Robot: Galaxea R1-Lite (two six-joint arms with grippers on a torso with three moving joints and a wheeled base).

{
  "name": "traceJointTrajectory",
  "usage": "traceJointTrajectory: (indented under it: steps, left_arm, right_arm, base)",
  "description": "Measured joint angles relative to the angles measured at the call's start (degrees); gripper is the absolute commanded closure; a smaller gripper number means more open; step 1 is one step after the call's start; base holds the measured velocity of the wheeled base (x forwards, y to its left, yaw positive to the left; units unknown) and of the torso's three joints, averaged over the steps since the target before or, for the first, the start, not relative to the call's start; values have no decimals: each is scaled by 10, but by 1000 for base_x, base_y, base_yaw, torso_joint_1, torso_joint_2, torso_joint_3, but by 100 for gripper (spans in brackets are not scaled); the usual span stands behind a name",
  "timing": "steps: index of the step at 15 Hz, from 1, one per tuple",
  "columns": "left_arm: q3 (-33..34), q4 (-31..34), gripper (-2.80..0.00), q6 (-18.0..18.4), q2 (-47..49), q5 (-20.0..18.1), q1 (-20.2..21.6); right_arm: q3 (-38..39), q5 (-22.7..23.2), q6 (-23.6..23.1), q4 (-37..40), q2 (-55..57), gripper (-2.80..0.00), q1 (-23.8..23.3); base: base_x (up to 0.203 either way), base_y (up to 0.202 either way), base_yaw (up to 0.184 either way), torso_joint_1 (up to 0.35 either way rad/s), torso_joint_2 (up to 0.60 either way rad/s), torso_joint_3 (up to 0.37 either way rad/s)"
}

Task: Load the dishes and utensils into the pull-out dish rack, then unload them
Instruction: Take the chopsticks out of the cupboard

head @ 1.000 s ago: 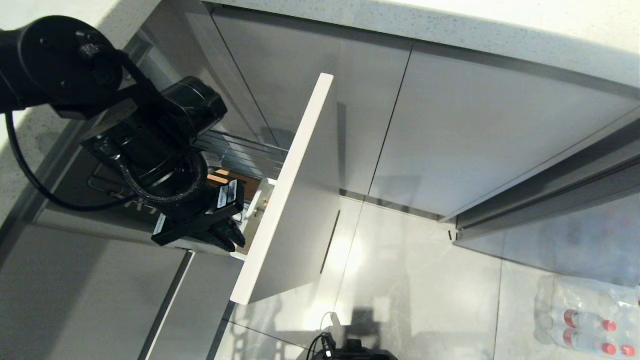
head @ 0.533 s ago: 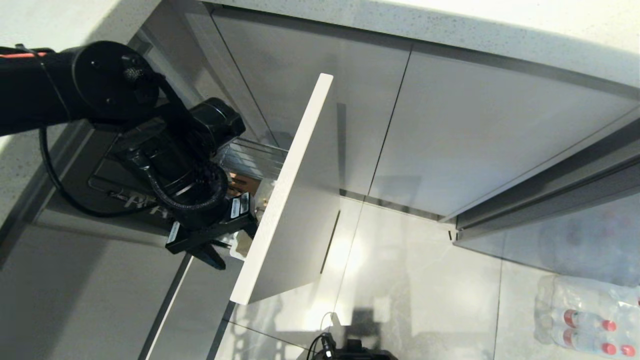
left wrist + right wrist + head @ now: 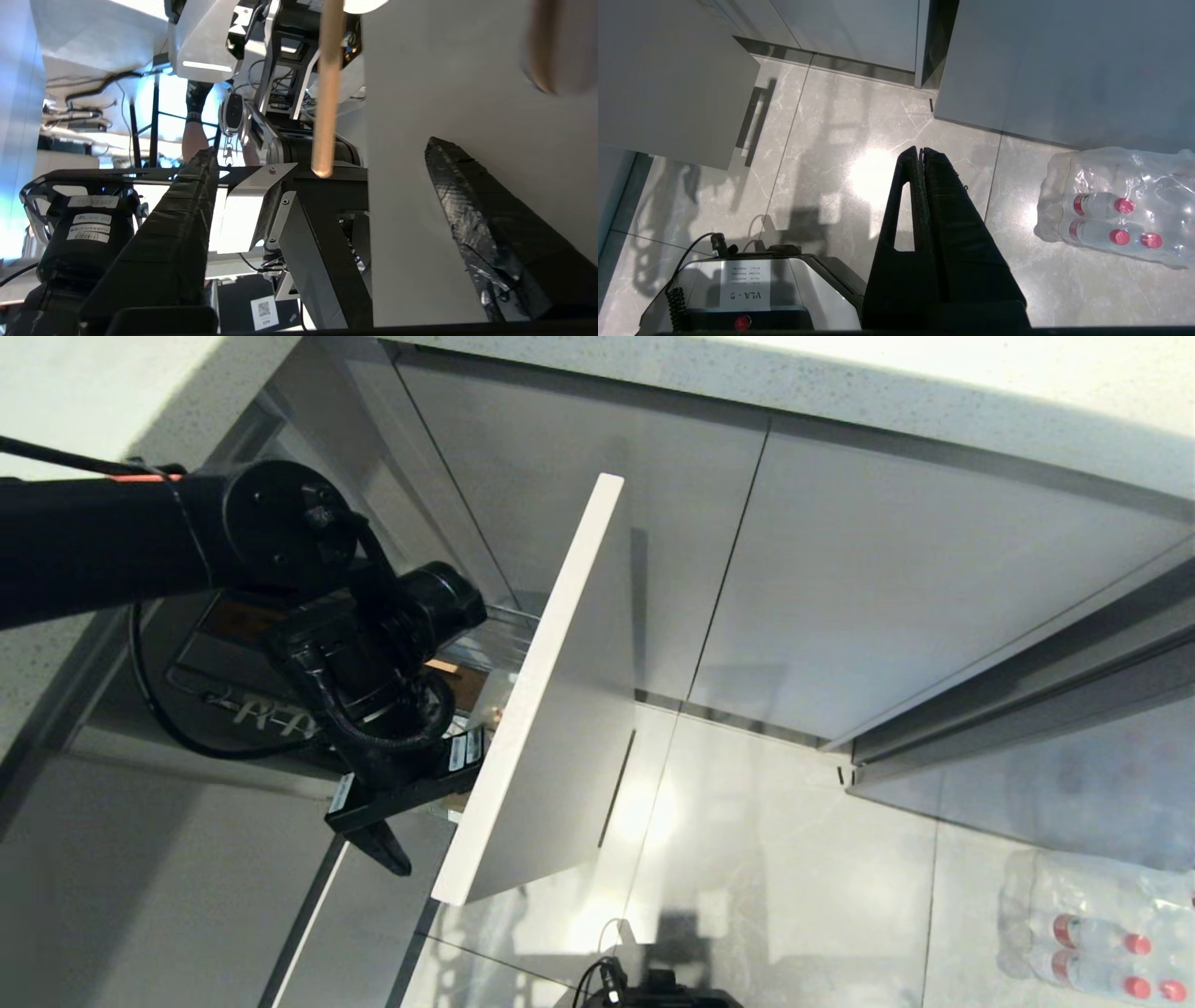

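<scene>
Down beside the pull-out dish rack [image 3: 551, 691], the left gripper [image 3: 411, 821] hangs with its 2 fingers [image 3: 187, 224] spread wide and nothing between them, so it's released, not gripping anything. It sits just behind the rack's pale front panel, right where the utensil cup would be, which makes sense for picking thin stuff out from above. In the left wrist view 1 wooden chopstick [image 3: 325, 88] stands on its own between the spread fingers, touching neither, so my guess is it's resting in the rack and this is an unloading step. Can't see the pink bowl, plate or spoon anywhere. Right gripper [image 3: 922, 154] is parked over the floor near a pack of water bottles [image 3: 1115, 210], fingers pressed together, empty.
</scene>
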Motion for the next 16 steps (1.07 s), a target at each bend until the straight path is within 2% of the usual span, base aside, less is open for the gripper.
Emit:
traceJointTrajectory:
  steps: [16]
  left_arm:
    - [4, -3, -280, -2, 50, -30, 2]
  right_arm:
    - [0, 0, 0, 0, 0, 0, 0]
  base:
    - [0, 0, 0, 0, 0, 0]
